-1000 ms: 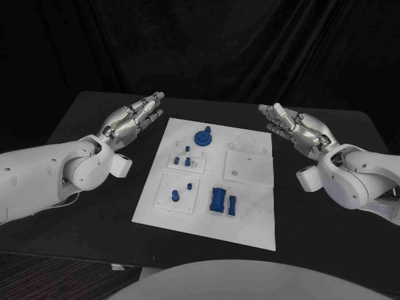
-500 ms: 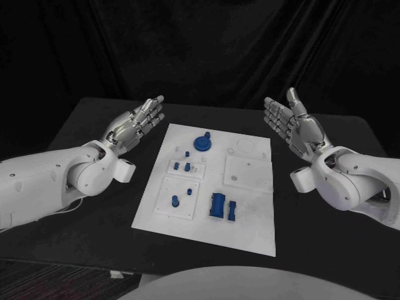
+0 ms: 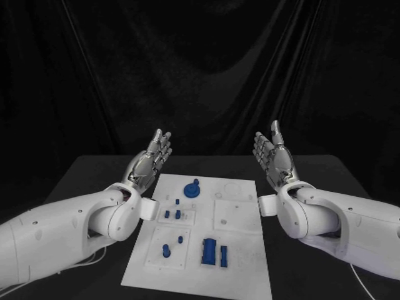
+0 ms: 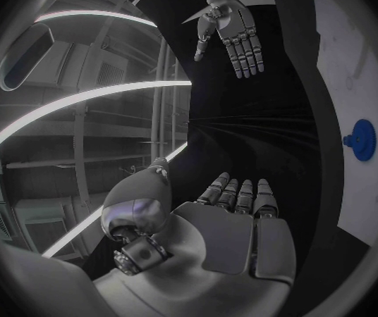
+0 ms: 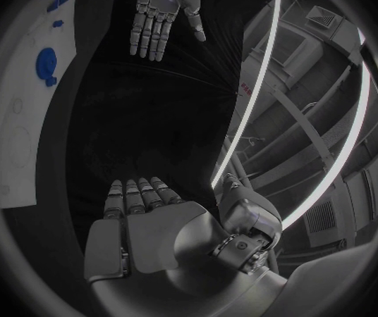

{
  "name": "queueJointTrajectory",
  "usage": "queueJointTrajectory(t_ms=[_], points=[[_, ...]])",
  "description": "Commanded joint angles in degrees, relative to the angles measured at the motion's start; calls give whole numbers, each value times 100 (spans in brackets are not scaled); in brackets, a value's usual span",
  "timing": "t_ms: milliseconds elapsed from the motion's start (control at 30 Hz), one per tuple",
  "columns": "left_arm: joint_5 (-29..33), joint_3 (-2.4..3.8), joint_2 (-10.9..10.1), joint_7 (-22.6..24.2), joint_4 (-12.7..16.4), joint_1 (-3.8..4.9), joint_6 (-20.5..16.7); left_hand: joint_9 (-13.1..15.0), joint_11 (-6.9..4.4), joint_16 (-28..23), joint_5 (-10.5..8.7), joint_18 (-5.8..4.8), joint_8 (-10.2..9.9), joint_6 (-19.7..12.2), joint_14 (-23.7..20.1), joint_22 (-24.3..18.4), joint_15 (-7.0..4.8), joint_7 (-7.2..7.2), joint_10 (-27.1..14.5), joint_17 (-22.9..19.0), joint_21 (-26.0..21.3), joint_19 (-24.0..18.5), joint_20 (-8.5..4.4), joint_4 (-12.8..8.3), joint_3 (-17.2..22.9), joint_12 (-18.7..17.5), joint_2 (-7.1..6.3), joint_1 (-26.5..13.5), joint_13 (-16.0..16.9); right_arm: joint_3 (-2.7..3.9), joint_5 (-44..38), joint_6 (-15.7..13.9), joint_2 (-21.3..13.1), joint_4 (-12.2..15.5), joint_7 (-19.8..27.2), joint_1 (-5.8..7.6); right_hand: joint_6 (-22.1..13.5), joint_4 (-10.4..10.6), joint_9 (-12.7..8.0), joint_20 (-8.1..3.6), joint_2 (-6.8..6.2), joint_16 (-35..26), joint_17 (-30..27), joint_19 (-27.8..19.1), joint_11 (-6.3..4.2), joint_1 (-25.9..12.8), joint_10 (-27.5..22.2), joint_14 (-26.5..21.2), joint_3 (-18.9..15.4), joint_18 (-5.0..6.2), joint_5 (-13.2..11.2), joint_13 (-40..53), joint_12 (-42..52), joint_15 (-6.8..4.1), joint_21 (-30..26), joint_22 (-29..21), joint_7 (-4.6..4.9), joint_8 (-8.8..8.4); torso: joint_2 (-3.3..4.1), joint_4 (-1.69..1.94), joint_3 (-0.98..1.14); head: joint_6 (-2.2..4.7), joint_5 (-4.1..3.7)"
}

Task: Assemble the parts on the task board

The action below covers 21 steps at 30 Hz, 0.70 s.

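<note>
While the head view showed the left hand (image 3: 149, 161) and right hand (image 3: 274, 157) raised flat, fingers spread and holding nothing, either side of the board (image 3: 240, 250) with its blue parts (image 3: 211, 251), both wrist views agreed, though whether assembly was ahead or finished seemed unclear.

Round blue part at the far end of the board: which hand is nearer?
Left. The left hand is raised, open, just off the board's left edge beside the round blue part. The right hand is raised past the task board's right edge, farther away.
</note>
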Motion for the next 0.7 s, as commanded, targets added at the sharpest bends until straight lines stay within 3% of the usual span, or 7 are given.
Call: queueJointTrajectory(t_ms=[33,67,100,133,233,333,700], points=[[400,110,101,-242,129,-98,-1386,-9,40,-21,-465,-344,-27,-201,8,-7,28,-4,1,-6,-32,5,-69,-212,208,-36,-559,-869,-6,57,421,-724,61,-46,133,-63,-20,0,-5,-30,6,-21,-6,-1,-20,-36,-2,-2,14,-41,-20,-6,-20,-30,-20,-6,0,-20,-148,-104,77,222,-29],[434,153,133,-271,163,-128,-1540,-9,40,-21,-465,-344,-27,-211,8,-7,28,-4,1,-6,-32,5,-69,-224,221,-36,-559,-925,-6,68,433,-742,71,-52,134,-71,-20,0,-5,-30,6,-21,-6,-1,-20,-36,-2,-2,14,-41,-20,-6,-20,-30,-20,-6,0,-20,-161,-113,84,256,-33],[465,192,162,-297,194,-155,-1681,-9,40,-21,-465,-344,-27,-629,8,-7,28,-4,1,-6,-32,5,-69,-242,239,-36,-559,-994,-6,72,437,-749,75,-54,135,-74,-20,0,-5,-30,6,-21,-6,-1,-20,-36,-2,-2,14,-41,-20,-6,-20,-30,-20,-6,0,-20,-172,-120,89,283,-37],[494,227,188,-321,222,-179,-1808,-9,40,-21,-465,-344,-27,-629,8,-7,28,-4,1,-6,-32,5,-69,-652,642,-36,-559,-1063,-6,72,437,-749,75,-55,135,-74,-20,0,-5,-30,6,-21,-6,-1,-20,-36,-2,-2,14,-41,-20,-6,-20,-30,-20,-6,0,-20,-181,-126,94,305,-40],[575,330,264,-391,302,-249,-2176,-9,40,-21,-465,-344,-27,-629,8,-7,28,-4,1,-6,-32,5,-69,-652,642,-36,-559,-1286,-6,72,437,-749,75,-55,135,-74,-20,0,-5,-30,6,-21,-6,-1,-20,-36,-2,-2,14,-41,-20,-6,-20,-30,-20,-6,0,-20,-193,-135,100,337,-44],[620,386,305,-429,346,-287,-2377,-9,40,-21,-465,-344,-27,-629,8,-7,28,-4,1,-6,-32,5,-69,-652,642,-36,-559,-1446,-6,72,437,-749,75,-55,135,-74,-20,0,-5,-30,6,-21,-6,-1,-20,-36,-2,-2,14,-41,-20,-6,-20,-30,-20,-6,0,-20,-193,-135,100,337,-44],[643,414,326,-448,368,-306,-2478,-9,40,-21,-465,-344,-27,-629,8,-7,28,-4,1,-6,-32,5,-69,-652,642,-36,-559,-1892,-6,72,437,-749,75,-55,135,-74,-20,0,-5,-30,6,-21,-6,-1,-20,-36,-2,-2,14,-41,-20,-6,-20,-30,-20,-6,0,-20,-193,-135,100,337,-44]])
